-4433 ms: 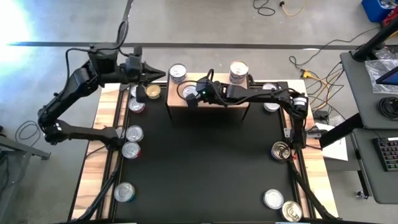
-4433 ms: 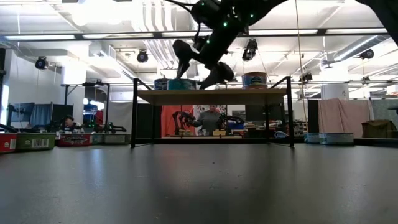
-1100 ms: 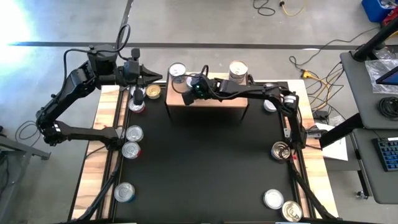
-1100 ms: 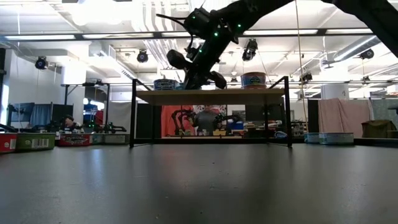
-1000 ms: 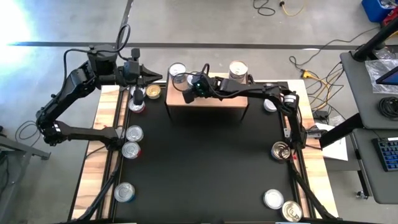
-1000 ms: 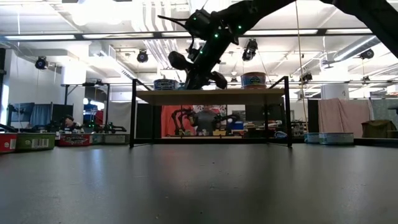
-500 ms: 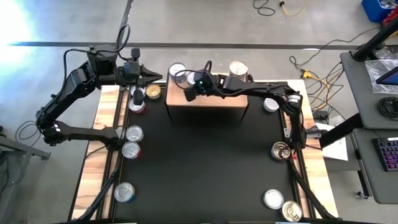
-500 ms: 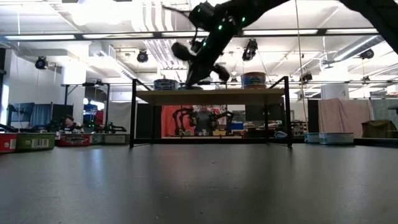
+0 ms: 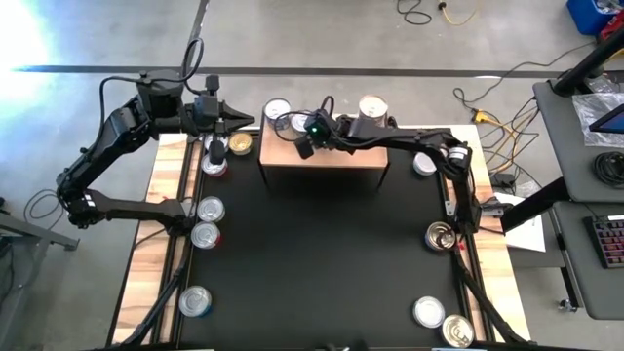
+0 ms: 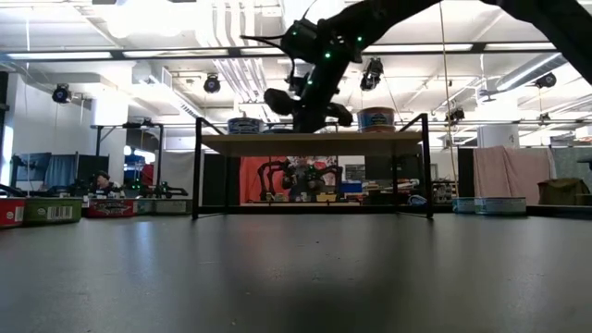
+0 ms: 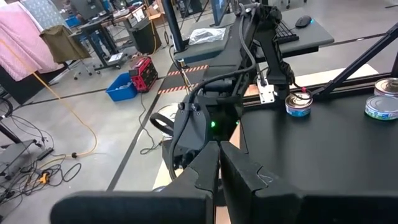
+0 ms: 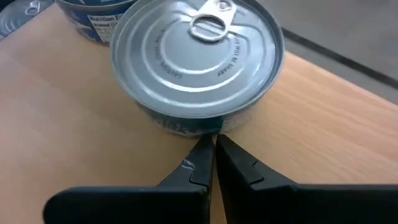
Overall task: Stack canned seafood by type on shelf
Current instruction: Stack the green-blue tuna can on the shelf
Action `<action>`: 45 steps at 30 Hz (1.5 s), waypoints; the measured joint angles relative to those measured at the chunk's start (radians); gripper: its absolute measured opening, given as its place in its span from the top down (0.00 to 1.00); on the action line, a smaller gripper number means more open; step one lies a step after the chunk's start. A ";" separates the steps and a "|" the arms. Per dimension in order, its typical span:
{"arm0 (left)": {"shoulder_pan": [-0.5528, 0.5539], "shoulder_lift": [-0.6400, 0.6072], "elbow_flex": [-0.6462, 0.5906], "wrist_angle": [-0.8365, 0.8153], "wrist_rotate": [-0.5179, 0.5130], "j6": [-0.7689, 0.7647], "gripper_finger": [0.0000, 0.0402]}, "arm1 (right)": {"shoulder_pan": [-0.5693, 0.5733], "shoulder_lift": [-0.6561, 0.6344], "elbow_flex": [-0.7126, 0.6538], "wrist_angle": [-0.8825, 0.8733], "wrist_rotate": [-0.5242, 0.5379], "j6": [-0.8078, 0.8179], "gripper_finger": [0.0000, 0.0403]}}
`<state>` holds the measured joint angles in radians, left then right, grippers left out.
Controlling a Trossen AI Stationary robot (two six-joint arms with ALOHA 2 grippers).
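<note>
The shelf stands at the far middle of the black mat. On its wood top are a blue-labelled tin at the far left, a stack of tins at the far right, and a silver-topped tin with a pull tab. My right gripper is shut, with its tips at that tin's side. In the low view it hangs over the shelf top. My left gripper hovers shut and holding nothing beside the shelf's left end, above a gold-topped tin. My right gripper's shut fingertips meet the silver-topped tin's side wall, on the side nearest the gripper. The fingers slant down at it. The tin stands upright on the shelf's wood top, with the blue-labelled tin just beyond it.
Loose tins lie along the left wood edge and on the right. The middle of the black mat is bare. Cables and a desk lie beyond the table's right side.
My right gripper has turned at the wrist over the shelf top and shifted a little toward the table's right edge, staying shut.
</note>
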<state>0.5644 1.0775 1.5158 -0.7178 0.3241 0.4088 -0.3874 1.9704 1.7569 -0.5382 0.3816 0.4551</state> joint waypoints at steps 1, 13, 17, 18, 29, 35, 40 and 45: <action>0.000 0.000 0.000 -0.001 0.000 0.000 1.00 | 0.003 0.005 0.000 0.015 0.007 0.000 0.97; 0.000 0.006 0.000 0.007 0.000 -0.007 1.00 | 0.018 -0.022 0.005 -0.020 0.007 0.025 0.97; 0.000 0.006 0.000 0.008 0.000 -0.009 1.00 | 0.055 -0.085 0.029 -0.132 0.001 0.042 0.97; 0.000 0.006 0.000 0.008 0.000 -0.008 1.00 | 0.070 -0.102 0.034 -0.174 0.003 0.043 0.97; 0.000 0.026 0.000 0.110 0.000 0.004 1.00 | 0.281 -0.322 -0.014 -0.754 0.254 0.577 0.97; 0.000 0.068 0.000 0.146 0.000 0.011 1.00 | 0.455 -0.438 -0.156 -1.033 0.508 1.074 0.97; 0.000 0.115 0.000 0.123 0.048 -0.030 1.00 | 0.512 -0.532 -0.396 -0.974 0.414 1.350 0.97; -0.007 0.136 0.000 0.112 0.218 -0.060 1.00 | 0.511 -0.619 -0.648 -0.950 0.324 1.720 0.97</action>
<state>0.5577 1.2133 1.5162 -0.6055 0.5419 0.3492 0.1240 1.3509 1.1093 -1.4880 0.7059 2.1754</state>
